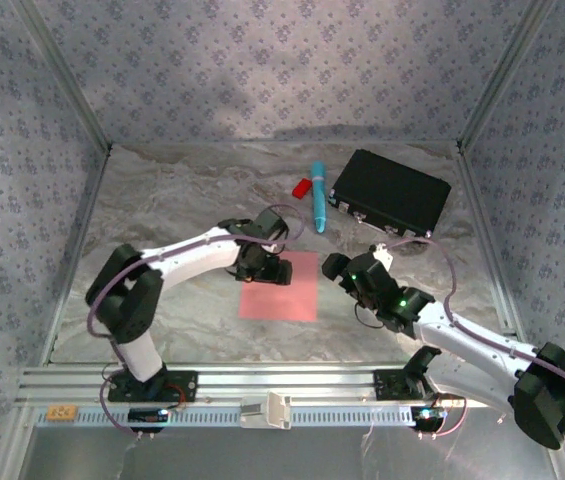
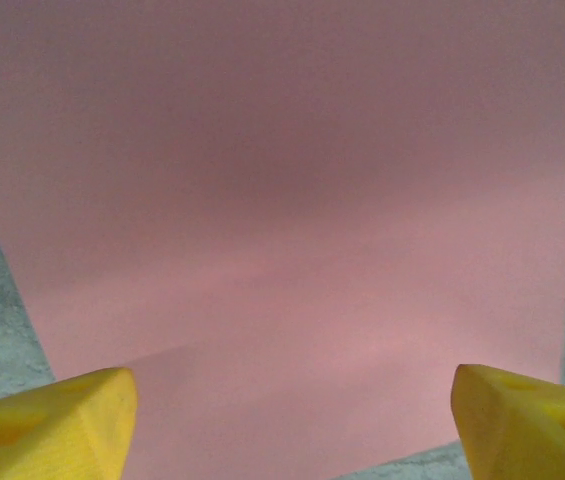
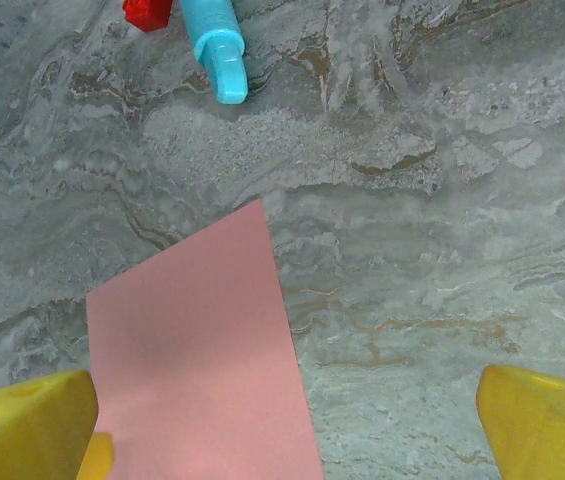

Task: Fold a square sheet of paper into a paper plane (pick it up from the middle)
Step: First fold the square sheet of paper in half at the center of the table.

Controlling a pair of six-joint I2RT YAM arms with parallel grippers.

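**A:** Which step is this?

**B:** The very start, I'd say. The square sheet of paper (image 1: pixel 284 292) lies flat on the worktop (image 1: pixel 162 205), in the middle and nearer the arms than the blue pen (image 1: pixel 318 195). It shows no fold, and no plane yet.

**A:** And the pincers?

**B:** The left pincer (image 1: pixel 265 270) hovers over the sheet's far-left corner, its yellow fingers apart and empty. The right pincer (image 1: pixel 338 268) sits just beside the right edge, also spread and holding nothing.

**A:** Which way does the sheet point?

**B:** Being square, it has no long axis. Its edges run roughly parallel to the worktop's. A faint line in the left wrist view may be a crease or only shading; I cannot tell.

**A:** What next?

**B:** Probably shifting to the sheet's middle and coming down to pinch it, which is delicate because flat paper offers no lip.
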